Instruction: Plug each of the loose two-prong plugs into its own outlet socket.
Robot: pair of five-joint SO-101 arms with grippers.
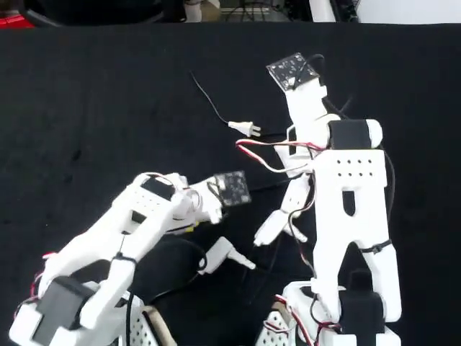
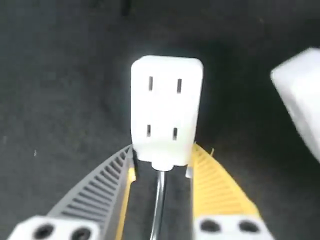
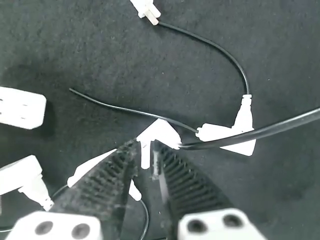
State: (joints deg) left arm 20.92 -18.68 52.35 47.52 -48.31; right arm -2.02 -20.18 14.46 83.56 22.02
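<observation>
Currently: left gripper (image 2: 162, 156) clamped on the base of the white outlet block (image 2: 166, 100), 2 slot pairs facing the wrist camera, long axis in line with the gripper; right gripper (image 3: 146, 150) sits at a 2-prong plug (image 3: 161, 132), prongs pointing back toward it, grip state cannot be told; second plug (image 3: 145, 9) lies well apart on the black table (image 3: 75, 45). Judgement: right arm is nearer both plugs

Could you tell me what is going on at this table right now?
The left tool grips a white outlet block by one end, and the slots facing its camera are empty. The right tool is closed above the black cloth, with a white two-prong plug in view at its tips. A second plug with a black cord lies loose farther off.
</observation>
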